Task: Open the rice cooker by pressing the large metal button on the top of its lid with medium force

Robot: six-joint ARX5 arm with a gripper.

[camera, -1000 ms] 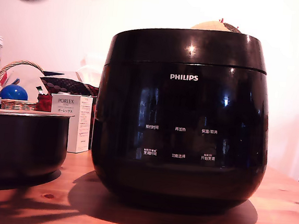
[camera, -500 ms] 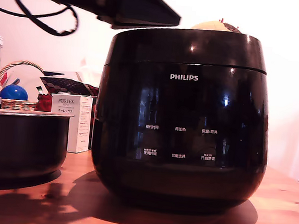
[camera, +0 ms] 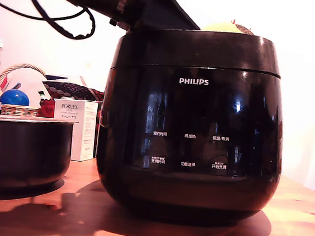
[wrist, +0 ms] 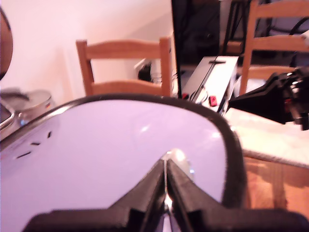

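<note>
End effector [wrist: 165, 186]: black fingers pressed together, closed on nothing, tips held over the lid.
Glossy black rounded rice cooker [camera: 191, 126]: seated on wooden worktop [camera: 291, 229].
Round lid [wrist: 111, 159]: seen closed.

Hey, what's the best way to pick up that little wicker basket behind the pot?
Probably by its arched handle, at the crown, coming straight down. The wicker basket sits behind the dark pot with a blue ball inside, so its sides are crowded while the handle stands clear on top.
</note>
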